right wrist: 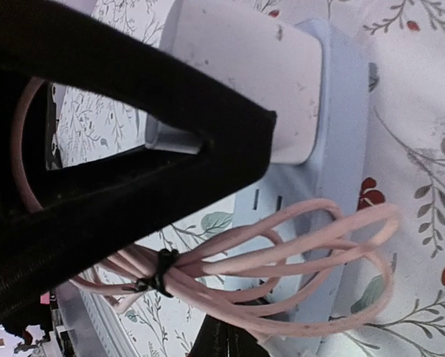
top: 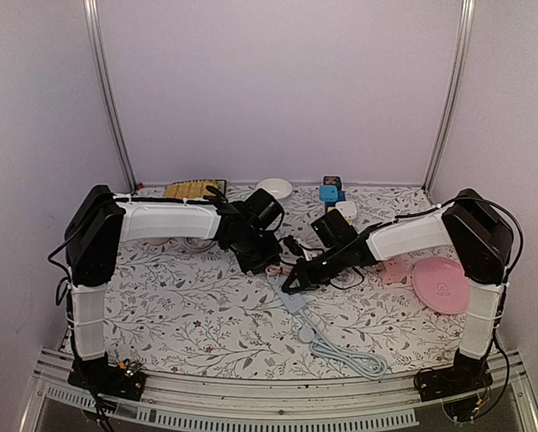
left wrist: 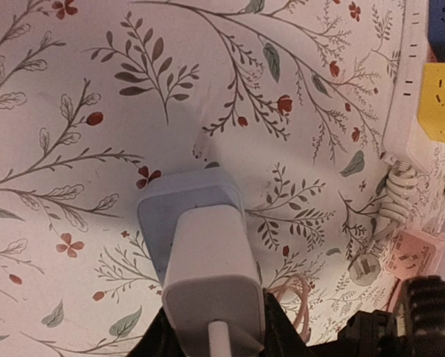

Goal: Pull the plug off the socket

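The plug (left wrist: 207,260), seated in the socket (left wrist: 170,208), is clamped by the left hand (left wrist: 216,329) for pulling; the right hand (top: 296,277) is closed.

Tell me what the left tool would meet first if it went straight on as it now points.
The white plug, which sits between the fingers of the left tool; beyond it, the blue socket holding it. Whether the fingers press the plug is unclear.

Both arms bent inward from the near corners of the surface, left end effector (top: 271,264) clamped on the plug (left wrist: 207,260), right end effector (top: 296,281) low just beside it, its grip closed.
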Available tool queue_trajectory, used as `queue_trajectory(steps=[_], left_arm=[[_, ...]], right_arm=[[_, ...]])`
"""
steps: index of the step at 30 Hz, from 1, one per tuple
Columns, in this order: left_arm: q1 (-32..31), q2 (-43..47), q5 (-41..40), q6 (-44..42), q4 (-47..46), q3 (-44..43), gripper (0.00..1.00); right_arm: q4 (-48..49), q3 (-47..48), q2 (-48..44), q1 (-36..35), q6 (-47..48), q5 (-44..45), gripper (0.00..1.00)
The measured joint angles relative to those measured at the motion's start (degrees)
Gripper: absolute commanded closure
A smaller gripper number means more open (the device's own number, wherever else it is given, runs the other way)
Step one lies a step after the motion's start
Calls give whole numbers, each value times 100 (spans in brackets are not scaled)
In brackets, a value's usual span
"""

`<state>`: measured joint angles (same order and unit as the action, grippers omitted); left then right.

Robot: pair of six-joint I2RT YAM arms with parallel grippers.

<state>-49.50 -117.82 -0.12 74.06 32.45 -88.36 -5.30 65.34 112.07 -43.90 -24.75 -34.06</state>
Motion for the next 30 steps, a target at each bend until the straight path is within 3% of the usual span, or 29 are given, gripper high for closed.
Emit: queue_trajectory(steps=[9,20,24,30], left_arm=[[-20,57,-59,9,-46,61,100],[72,940,-42,284,-835,1174,100],[118,931,-72,229,-782,1075,100],[72,605,-260,-31,-398,267,100]], right_arm=[[-114,348,229,-9,-190,446,97],[-179,619,260,-109,-238,627,97],[-208,640,271,-109,-221,680,97],[-289,750,483,-55,-227,643,97]])
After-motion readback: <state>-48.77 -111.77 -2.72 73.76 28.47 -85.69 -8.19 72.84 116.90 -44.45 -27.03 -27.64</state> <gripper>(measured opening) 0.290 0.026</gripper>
